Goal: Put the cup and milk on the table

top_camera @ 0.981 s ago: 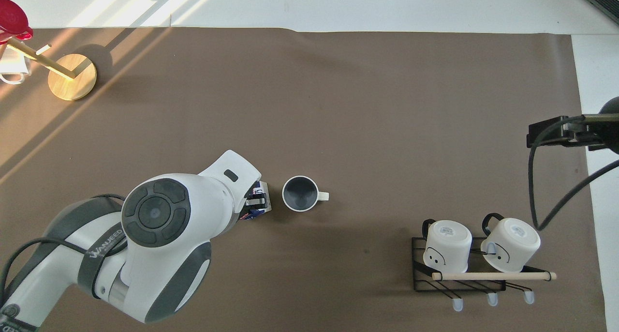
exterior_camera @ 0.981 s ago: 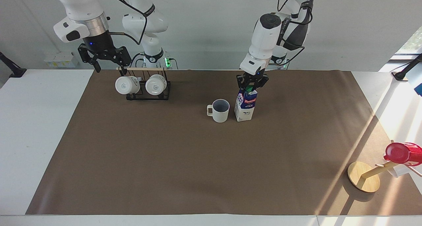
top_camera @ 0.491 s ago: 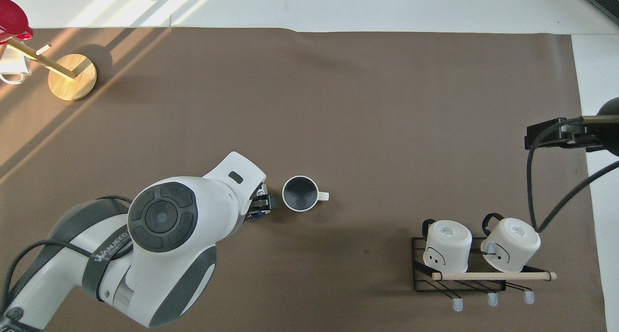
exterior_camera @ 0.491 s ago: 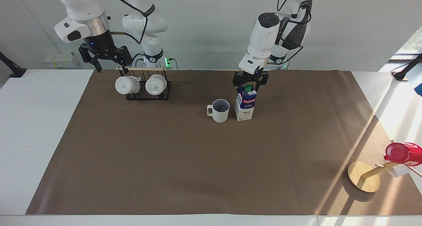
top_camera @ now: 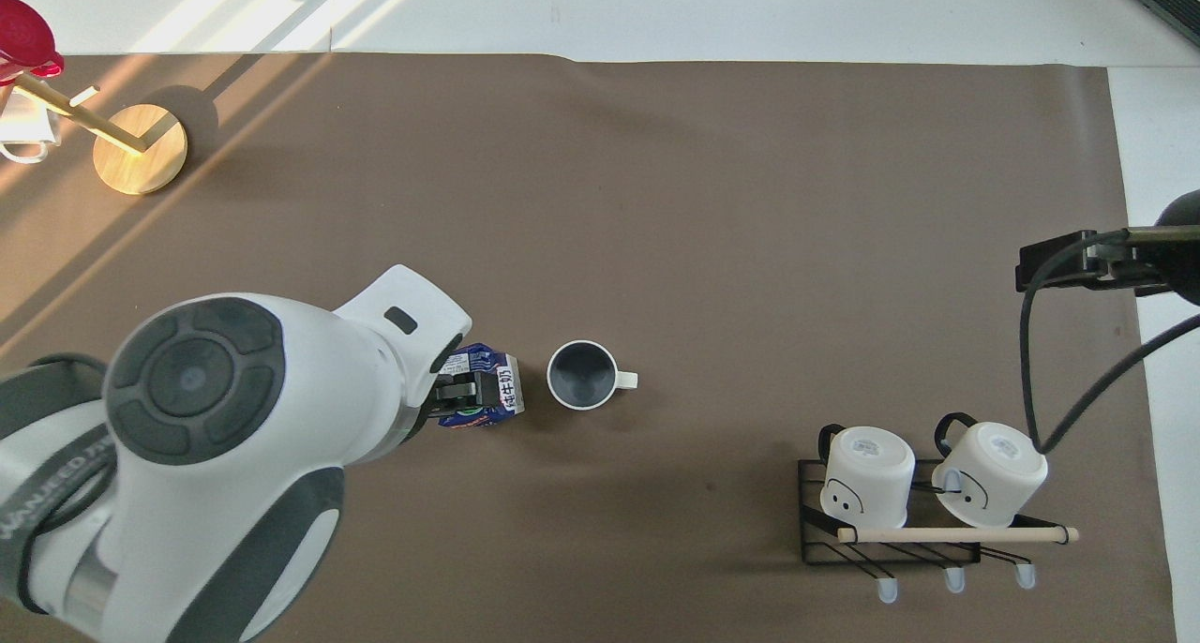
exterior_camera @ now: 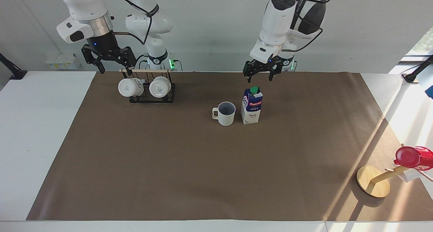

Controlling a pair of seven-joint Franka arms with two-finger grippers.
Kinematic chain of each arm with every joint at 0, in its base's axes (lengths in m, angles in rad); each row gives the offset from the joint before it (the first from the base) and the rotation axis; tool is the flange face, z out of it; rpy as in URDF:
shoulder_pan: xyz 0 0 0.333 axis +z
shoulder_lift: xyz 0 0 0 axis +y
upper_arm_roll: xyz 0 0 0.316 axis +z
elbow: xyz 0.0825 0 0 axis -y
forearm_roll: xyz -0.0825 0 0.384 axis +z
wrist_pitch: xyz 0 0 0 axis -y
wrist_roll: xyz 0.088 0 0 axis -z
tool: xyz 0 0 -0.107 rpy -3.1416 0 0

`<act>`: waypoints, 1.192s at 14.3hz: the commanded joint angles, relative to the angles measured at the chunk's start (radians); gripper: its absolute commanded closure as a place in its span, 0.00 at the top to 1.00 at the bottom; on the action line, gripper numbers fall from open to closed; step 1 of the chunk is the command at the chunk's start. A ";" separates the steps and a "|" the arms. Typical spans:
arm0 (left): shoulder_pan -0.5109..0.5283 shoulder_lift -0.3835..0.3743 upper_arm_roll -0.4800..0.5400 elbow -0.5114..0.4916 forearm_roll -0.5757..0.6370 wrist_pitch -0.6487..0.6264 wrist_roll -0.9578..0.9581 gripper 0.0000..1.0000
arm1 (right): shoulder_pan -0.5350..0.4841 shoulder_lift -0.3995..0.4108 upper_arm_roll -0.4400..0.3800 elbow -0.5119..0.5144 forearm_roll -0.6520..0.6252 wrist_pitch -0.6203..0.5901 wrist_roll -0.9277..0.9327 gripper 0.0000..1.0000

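**Carton and mug both down, arms clear**

Brown-matted surface (exterior_camera: 142, 164) carries the milk (exterior_camera: 251, 105) upright, just beside the cup (exterior_camera: 226, 113). Left tool (exterior_camera: 259, 71) hangs directly above the carton, fingers apart, empty. Right tool (exterior_camera: 107, 58) waits in the air to the side of the mug rack (exterior_camera: 149, 88), fingers apart.

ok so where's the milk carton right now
The milk stands upright on the table's brown mat, close beside the cup toward the left arm's end, with the open left gripper in the air above it.

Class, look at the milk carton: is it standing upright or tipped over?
Upright. The milk carton stands on its base on the brown mat, green cap on top, beside the cup.
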State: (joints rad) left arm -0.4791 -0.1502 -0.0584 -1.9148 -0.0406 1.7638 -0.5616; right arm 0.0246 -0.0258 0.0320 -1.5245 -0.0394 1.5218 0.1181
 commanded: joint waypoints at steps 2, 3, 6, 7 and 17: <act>0.126 -0.008 0.000 0.121 0.016 -0.142 0.204 1.00 | -0.009 -0.019 0.008 -0.016 0.027 -0.009 -0.021 1.00; 0.157 -0.008 0.000 0.144 0.015 -0.168 0.250 1.00 | -0.005 -0.019 0.008 -0.016 0.027 -0.008 -0.018 1.00; 0.247 -0.008 0.003 0.200 0.015 -0.236 0.359 1.00 | -0.003 -0.017 0.009 -0.014 0.027 -0.006 -0.017 1.00; 0.264 -0.008 0.005 0.210 0.015 -0.253 0.402 1.00 | -0.003 -0.017 0.011 -0.013 0.027 -0.006 -0.015 1.00; 0.364 -0.006 0.008 0.263 0.005 -0.273 0.486 1.00 | -0.003 -0.017 0.011 -0.014 0.027 -0.006 0.020 1.00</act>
State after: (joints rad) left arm -0.1258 -0.1634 -0.0405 -1.6767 -0.0390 1.5125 -0.0869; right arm 0.0329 -0.0271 0.0355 -1.5245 -0.0385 1.5218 0.1245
